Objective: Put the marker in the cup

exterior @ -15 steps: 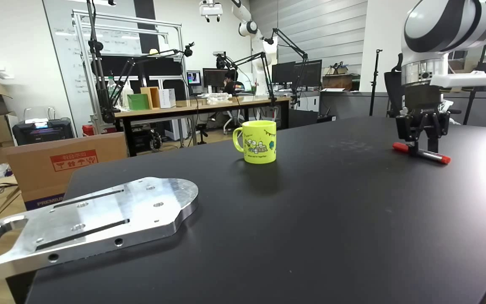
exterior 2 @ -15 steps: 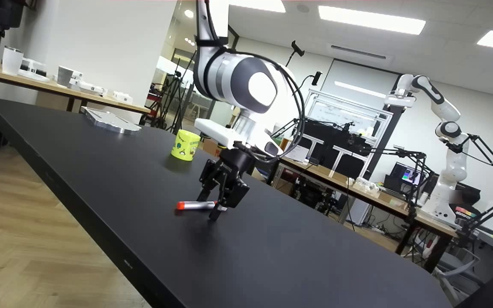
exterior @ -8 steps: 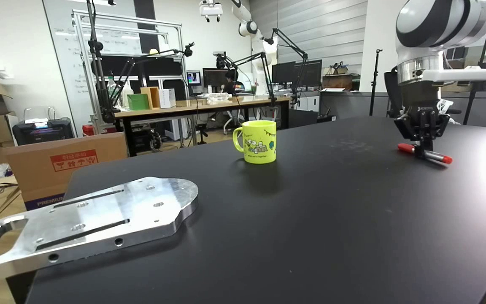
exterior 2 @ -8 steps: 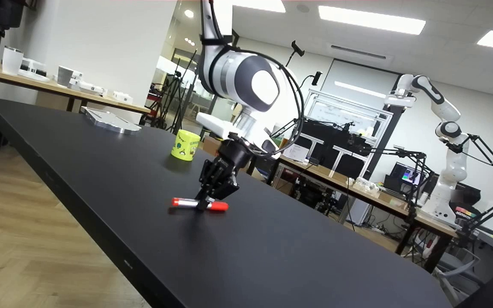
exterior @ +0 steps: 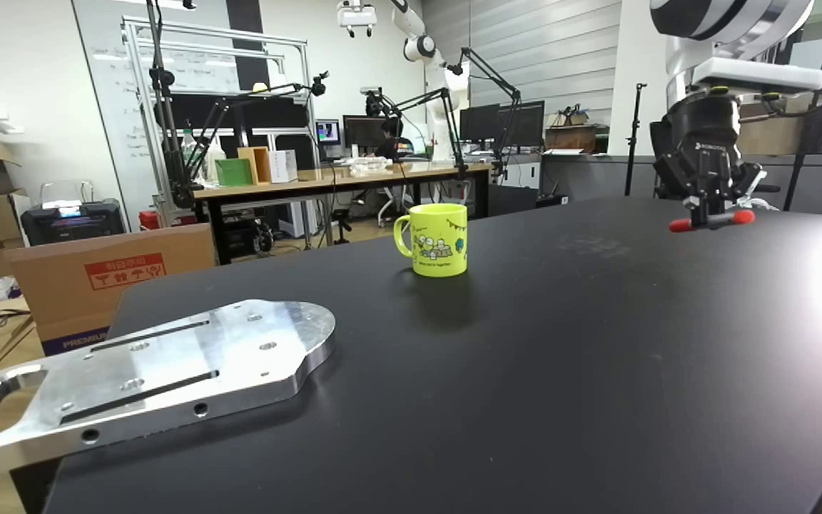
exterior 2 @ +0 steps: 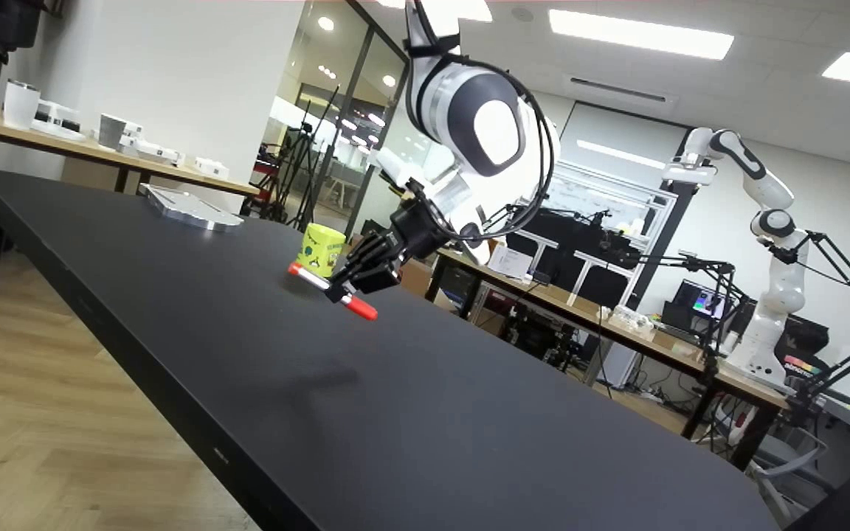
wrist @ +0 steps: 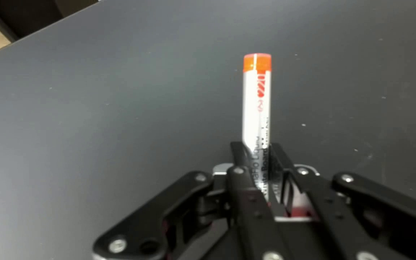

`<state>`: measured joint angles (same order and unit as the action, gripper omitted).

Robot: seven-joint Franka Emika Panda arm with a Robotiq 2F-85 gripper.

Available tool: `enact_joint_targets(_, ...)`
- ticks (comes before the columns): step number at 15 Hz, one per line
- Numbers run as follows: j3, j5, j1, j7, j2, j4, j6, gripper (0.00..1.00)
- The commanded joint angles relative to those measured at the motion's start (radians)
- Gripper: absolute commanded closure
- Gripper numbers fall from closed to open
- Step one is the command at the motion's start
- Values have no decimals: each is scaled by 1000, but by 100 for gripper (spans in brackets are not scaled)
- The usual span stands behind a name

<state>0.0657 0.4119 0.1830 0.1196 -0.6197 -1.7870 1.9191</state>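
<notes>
The marker (wrist: pixel 257 104), white-bodied with a red cap and an orange-red end, is gripped around its middle. My gripper (wrist: pixel 256 146) is shut on it, with a finger on each side of the barrel. In both exterior views the marker (exterior 2: pixel 361 307) hangs above the table, tilted, its red cap lower than the other end in one of them. A yellow-green cup (exterior: pixel 439 240) stands upright on the table, its handle to the side. The gripper (exterior: pixel 700 220) with the marker is well apart from the cup. The inside of the cup is hidden.
A thick silver metal plate (exterior: pixel 240 350) with slots lies at the end of the black table (exterior: pixel 525 400), overhanging its edge. Beside the table stands a cardboard box (exterior: pixel 111 285). A wooden desk (exterior: pixel 382 171) with camera arms is behind.
A second ago the jaws stood open around the marker lying on the table. They then shut on it, and the gripper has lifted it off the surface and tilted. The cup has not moved.
</notes>
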Motion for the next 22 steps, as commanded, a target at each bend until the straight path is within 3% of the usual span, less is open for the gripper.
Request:
enact_joint_targets(1,-25,102,11,96,-26,119,-100,95)
enact_joint_targets(6,-65,237,-20,199,-80,294,-211,95)
enact_joint_targets(12,-127,372,-93,261,-174,481,-240,95)
enact_joint_targets(16,-139,430,-90,289,-269,653,-332,95)
enact_joint_targets(21,-158,531,-32,282,-399,825,-457,95)
enact_joint_targets(22,-128,503,-65,238,-319,701,-396,80)
